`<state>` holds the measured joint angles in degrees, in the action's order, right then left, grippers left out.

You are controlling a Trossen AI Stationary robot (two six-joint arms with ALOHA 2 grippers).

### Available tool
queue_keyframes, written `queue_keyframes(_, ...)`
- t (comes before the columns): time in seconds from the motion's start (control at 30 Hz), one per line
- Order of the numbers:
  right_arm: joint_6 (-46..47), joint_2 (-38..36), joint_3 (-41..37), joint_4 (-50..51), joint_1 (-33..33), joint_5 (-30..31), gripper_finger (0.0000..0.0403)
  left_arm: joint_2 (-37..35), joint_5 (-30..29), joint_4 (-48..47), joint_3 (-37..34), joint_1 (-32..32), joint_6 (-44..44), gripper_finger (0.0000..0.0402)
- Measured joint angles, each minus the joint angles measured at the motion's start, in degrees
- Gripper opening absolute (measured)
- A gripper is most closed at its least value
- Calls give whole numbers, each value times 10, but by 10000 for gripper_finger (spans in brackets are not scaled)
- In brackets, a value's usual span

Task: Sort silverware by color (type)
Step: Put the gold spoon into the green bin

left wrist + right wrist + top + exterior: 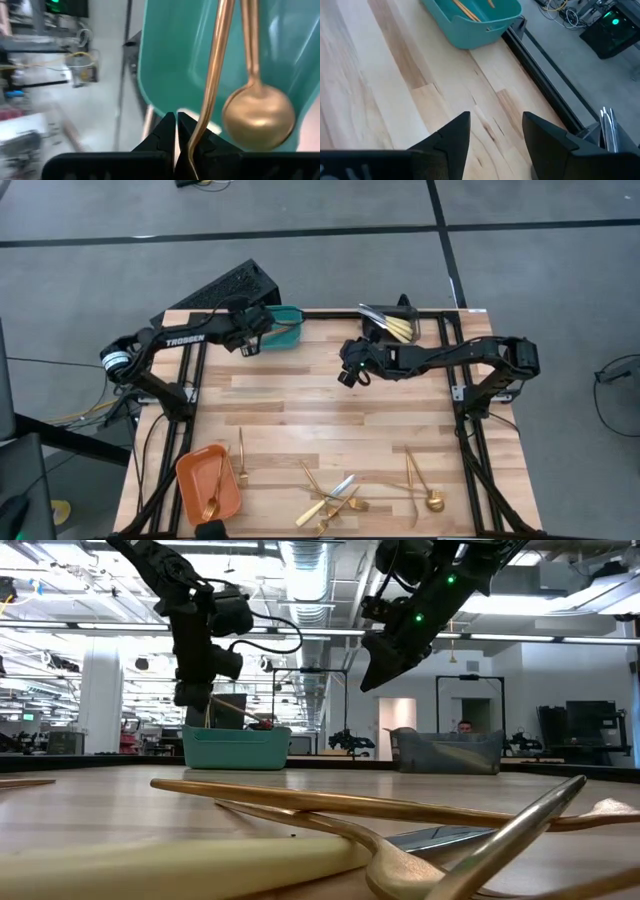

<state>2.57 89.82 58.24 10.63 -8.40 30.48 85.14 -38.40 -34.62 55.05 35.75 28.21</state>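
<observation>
Wooden worktop [330, 405]: your left gripper [248, 340] hangs at the teal bin [285, 328], pinching a gold utensil [212, 75]; release it low inside, beside the spoon [257, 112] only the left wrist view shows. Right gripper [492, 137] hovers spread mid-worktop; loose silverware [335, 498] waits along the near edge.

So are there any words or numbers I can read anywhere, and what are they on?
"TROSSEN": white letters on the left arm, seen from above.
Letters on the right pincer body in its wrist view: cut off, unreadable.
No other readable text.
</observation>
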Motion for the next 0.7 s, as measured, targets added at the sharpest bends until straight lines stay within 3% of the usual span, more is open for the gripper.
queue_keyframes(0.1,0,0,0,0,0,-1,207,0,45,11,0,8,-34,8)
queue_keyframes(0.27,11,0,0,6,0,-2,208,0,101,19,0,10,-54,54)
queue_keyframes(0.53,74,0,-8,69,10,-6,208,0,93,20,0,9,-87,159)
queue_keyframes(0.7,118,0,-41,77,12,-34,206,-10,83,-11,6,-4,-139,194)
